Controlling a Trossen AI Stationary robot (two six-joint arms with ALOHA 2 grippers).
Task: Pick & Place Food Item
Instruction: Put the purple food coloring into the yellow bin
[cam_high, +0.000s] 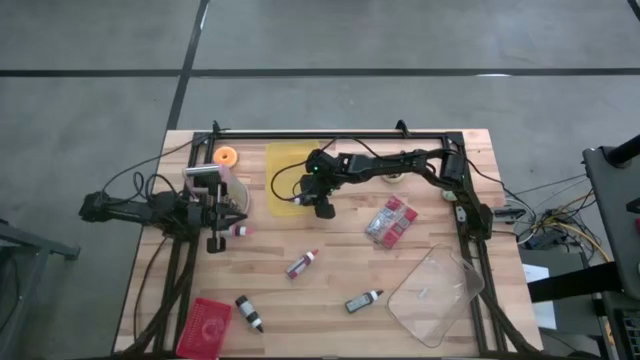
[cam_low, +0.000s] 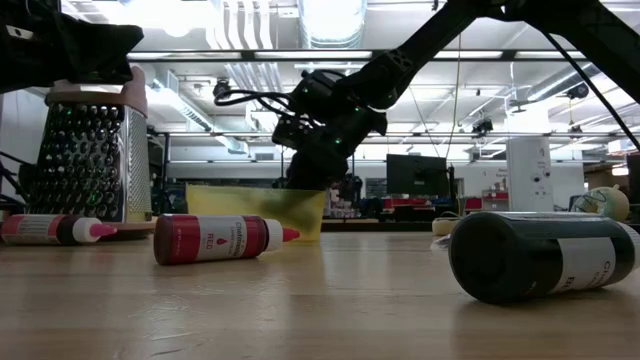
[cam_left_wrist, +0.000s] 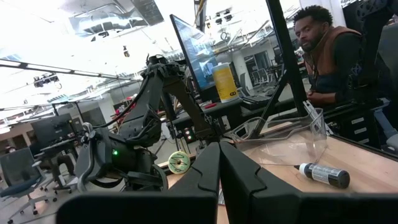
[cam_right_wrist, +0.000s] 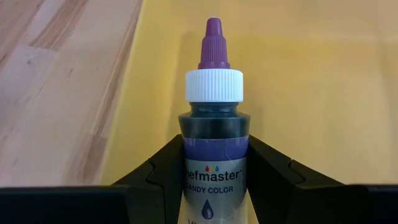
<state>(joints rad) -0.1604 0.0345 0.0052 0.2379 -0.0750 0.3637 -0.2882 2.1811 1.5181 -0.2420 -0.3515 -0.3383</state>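
The pale wooden bench (cam_high: 330, 290) carries everything, with both dark arms reaching over it. A yellow plastic bin stands at the far middle of the bench, and a clear plastic tray (cam_high: 432, 292) sits near the right front corner. A metal box grater (cam_low: 88, 158) stands at the left, beside the left gripper (cam_high: 222, 214), which waits high over the bench with its fingers pressed together and nothing between them. The right gripper (cam_high: 322, 205) hangs over the near edge of the yellow bin, clamped around a small purple-tipped bottle of candy colour with a white cap (cam_right_wrist: 214, 140); the bottle points forward out of the fingers above the bin's floor. A red-labelled colour bottle with a pink tip (cam_high: 302, 263) lies on its side mid-bench, and a dark bottle (cam_high: 363, 299) lies nearer the tray.
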